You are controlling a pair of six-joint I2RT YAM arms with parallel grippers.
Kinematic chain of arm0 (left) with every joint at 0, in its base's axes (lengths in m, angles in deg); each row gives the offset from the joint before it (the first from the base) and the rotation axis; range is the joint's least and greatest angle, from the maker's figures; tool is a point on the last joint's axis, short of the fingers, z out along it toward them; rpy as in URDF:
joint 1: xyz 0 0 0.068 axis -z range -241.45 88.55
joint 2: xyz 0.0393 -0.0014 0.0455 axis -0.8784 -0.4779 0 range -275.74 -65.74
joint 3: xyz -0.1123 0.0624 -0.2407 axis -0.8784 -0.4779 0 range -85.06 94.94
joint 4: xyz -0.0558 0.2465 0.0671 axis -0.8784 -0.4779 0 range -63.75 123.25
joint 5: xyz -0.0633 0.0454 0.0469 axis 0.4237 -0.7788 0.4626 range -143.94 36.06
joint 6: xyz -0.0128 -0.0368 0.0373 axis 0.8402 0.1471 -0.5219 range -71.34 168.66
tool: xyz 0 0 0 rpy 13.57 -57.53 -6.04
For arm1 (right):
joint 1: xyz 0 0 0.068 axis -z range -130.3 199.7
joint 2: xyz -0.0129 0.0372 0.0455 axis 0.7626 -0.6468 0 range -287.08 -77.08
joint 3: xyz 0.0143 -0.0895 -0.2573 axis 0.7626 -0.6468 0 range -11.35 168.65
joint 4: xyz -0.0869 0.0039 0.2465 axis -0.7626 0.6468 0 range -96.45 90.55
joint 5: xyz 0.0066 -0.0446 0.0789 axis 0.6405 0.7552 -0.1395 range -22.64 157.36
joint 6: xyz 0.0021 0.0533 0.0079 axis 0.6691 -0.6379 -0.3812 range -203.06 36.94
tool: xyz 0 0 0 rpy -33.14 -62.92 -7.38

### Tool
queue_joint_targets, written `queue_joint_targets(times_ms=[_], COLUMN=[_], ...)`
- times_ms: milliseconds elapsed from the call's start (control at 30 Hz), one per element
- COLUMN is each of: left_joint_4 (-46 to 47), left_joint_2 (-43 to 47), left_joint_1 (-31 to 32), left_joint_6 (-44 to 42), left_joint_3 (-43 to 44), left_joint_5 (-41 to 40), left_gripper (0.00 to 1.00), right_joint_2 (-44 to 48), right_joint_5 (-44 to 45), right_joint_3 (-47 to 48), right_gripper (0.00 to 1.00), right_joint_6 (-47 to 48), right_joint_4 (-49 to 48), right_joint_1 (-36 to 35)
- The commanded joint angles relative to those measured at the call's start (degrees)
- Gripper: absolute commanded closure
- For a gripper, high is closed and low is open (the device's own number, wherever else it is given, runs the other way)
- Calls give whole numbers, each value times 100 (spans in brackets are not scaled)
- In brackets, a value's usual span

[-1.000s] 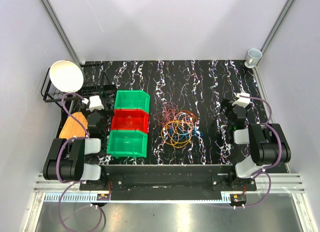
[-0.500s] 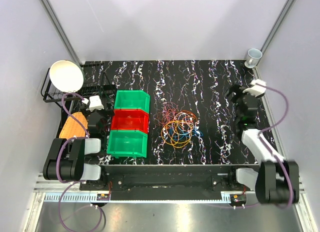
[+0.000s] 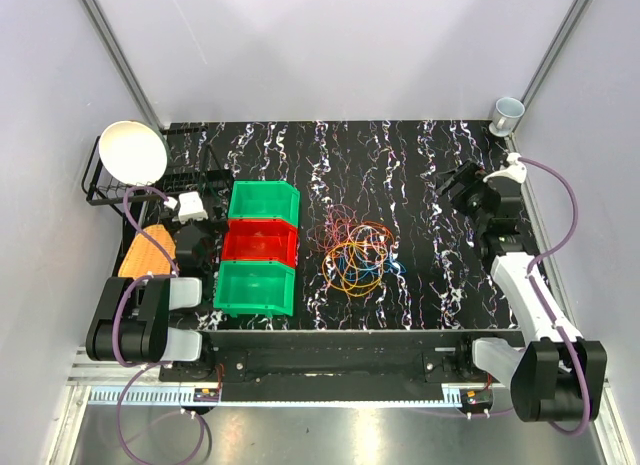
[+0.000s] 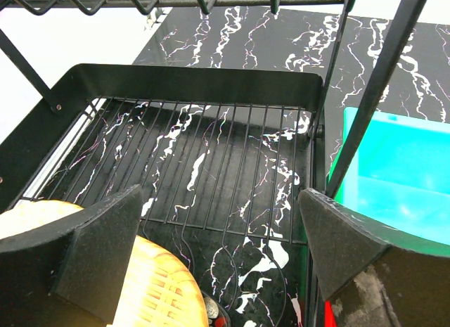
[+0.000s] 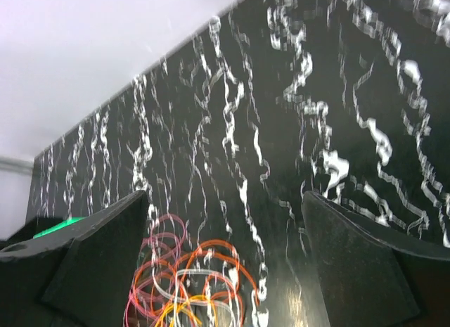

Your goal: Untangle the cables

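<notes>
The cables (image 3: 358, 253) lie as one tangle of orange, yellow, red, blue and pale loops on the black marbled table, right of the bins. The right wrist view shows their near loops (image 5: 190, 285) low between my fingers, blurred. My right gripper (image 3: 457, 190) hangs above the table to the right of and behind the tangle, apart from it and pointing toward it. It is open and holds nothing (image 5: 225, 200). My left gripper (image 3: 196, 225) rests at the far left beside the bins, open and empty (image 4: 221, 221), facing the wire rack.
Three bins stand in a column left of the tangle: green (image 3: 263, 200), red (image 3: 260, 242), green (image 3: 255, 287). A black wire rack (image 3: 115, 193) with a white bowl (image 3: 133, 150) sits at back left, an orange woven object (image 3: 147, 250) beside it. A cup (image 3: 507, 112) stands at the back right corner.
The right arm has unfolded from its rest pose; its gripper rose, moved back, then turned left toward the tangle. The left arm and the cables have not moved.
</notes>
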Motion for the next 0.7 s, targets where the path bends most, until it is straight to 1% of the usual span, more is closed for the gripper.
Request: queue_joint_targets(times_ms=[0, 33, 100, 167, 200, 233, 267, 333, 400, 433, 467, 500, 533, 567, 600, 633, 667], left_joint_4=[573, 617, 504, -83, -338, -932, -1260, -1814, -2114, -2612, -2921, -3255, -3937, -4275, -4591, -5177, -5444], left_joint_2=[102, 198, 585, 1040, 1200, 1367, 1690, 2034, 2605, 2834, 3280, 3510, 3739, 4133, 4311, 4460, 4732], left_joint_1=[44, 44, 53, 53, 53, 53, 53, 53, 53, 88, 97, 105, 105, 114, 123, 132, 141], left_joint_6=[134, 161, 188, 188, 318, 398, 434, 600, 723, 733, 750, 846, 934, 1005, 1136, 1207, 1294], left_joint_3=[-185, -307, -370, -309, -273, -169, -124, -184, -264, -264, -247, -203, -107, -36, 25, 165, 236], left_joint_5=[411, 306, 261, 270, 270, 278, 287, 340, 401, 384, 349, 288, 226, 217, 200, 191, 156], left_gripper=[1, 1, 1, 1, 1, 1, 1, 1, 1, 1, 1, 1, 1, 1, 1, 1, 1], right_joint_2=[-161, -196, -214, -144, -117, -91, -47, -20, 32, 59, 120, 146, 182, 243, 287, 331, 418], right_joint_5=[-441, -441, -432, -388, -354, -336, -336, -362, -371, -388, -397, -415, -441, -450, -467, -424, -380], right_joint_3=[446, 490, 578, 587, 605, 605, 605, 640, 667, 667, 667, 658, 649, 649, 632, 614, 605], right_gripper=[5, 5, 6, 6, 6, 5, 6, 6, 6, 6, 6, 6, 6, 6, 6, 7, 7], right_joint_6=[-240, -231, -170, -143, -143, -143, -152, -170, -187, -196, -196, -213, -222, -231, -266, -292, -310], right_joint_4=[527, 745, 887, 923, 975, 993, 1011, 1099, 1195, 1222, 1257, 1318, 1353, 1406, 1459, 1494, 1573], right_joint_1=[-21, -21, -12, -12, -21, -21, -21, -12, -12, -21, -21, -12, -12, -21, -21, -21, -21])
